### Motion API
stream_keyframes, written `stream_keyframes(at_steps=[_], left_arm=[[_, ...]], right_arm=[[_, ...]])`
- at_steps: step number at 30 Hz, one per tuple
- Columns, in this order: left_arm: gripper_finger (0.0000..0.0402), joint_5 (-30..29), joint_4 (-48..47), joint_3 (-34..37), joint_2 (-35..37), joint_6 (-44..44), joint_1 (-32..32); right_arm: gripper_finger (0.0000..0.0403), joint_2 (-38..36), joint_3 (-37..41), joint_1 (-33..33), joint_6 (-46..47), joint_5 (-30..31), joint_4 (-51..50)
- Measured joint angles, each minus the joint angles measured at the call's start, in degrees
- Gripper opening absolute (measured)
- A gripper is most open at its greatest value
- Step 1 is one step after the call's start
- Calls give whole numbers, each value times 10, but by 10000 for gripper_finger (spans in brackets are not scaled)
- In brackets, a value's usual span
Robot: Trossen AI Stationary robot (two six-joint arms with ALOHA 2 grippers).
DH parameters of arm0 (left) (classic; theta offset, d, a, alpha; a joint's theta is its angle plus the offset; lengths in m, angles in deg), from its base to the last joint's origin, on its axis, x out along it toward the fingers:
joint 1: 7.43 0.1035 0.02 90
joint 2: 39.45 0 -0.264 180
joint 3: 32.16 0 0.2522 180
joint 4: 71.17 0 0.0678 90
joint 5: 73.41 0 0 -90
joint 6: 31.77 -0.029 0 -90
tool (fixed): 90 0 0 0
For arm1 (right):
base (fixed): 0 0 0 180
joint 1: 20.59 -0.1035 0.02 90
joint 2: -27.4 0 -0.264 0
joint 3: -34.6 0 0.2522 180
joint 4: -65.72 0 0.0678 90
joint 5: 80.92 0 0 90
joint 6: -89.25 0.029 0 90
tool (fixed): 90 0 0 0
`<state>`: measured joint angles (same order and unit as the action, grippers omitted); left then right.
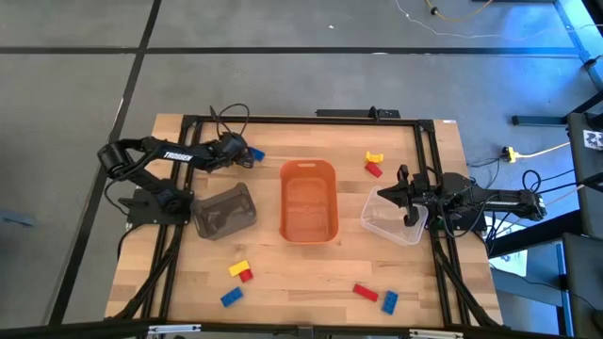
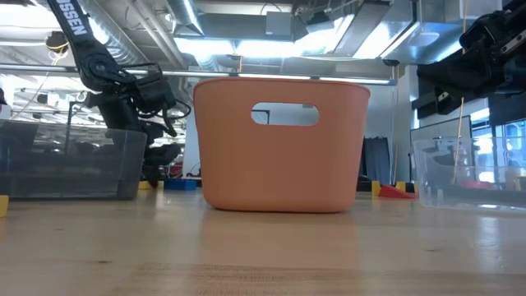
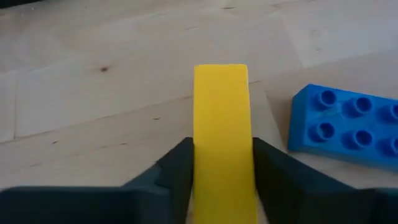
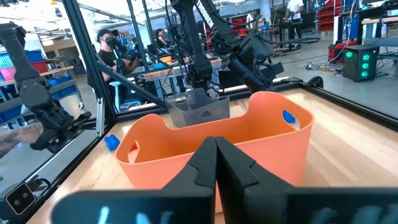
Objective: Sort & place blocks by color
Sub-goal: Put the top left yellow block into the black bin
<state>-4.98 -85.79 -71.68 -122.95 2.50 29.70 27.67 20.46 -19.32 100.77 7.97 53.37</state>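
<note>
Looking down from the high view: left gripper [image 1: 236, 151] sits at the table's far left corner, over a pair of blocks, with a blue block [image 1: 256, 154] showing just beside it toward the centre. The dark bin [image 1: 224, 211] lies close by on the near side of that arm, the orange tub [image 1: 309, 200] mid-table. Right gripper [image 1: 407, 198] hangs over the clear bin [image 1: 393, 218], well apart from this pair, so the left arm is plainly the nearer one.

Low view: the tub fills the middle; the left arm reaches down behind the dark bin. The grasp itself is hidden.

Left wrist view: yellow block [image 3: 222, 134] stands between the two fingers [image 3: 177, 171], both pressed against its long sides. Its long axis runs straight out along the fingers. The blue block is just beside it, apart, clear of the fingers.

Right wrist view: right fingers pressed together, holding nothing, facing the tub.

Judgement: lift straight up to avoid nudging the blue neighbour.
</note>
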Motion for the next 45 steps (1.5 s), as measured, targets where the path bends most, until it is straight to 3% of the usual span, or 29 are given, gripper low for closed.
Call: stream_keyframes(at_steps=[6,16,24,34,45], left_arm=[[113,-8,-17,2,40,-38,0],[113,-20,-13,1,176,-106,-9],[113,-17,40,1,268,-155,-67],[113,-16,193,1,280,-208,-172],[113,-13,220,1,280,-229,-188]], right_arm=[[4,0,0,0,0,0,0],[4,0,0,0,0,0,0],[4,0,0,0,0,0,0],[4,0,0,0,0,0,0],[4,0,0,0,0,0,0]])
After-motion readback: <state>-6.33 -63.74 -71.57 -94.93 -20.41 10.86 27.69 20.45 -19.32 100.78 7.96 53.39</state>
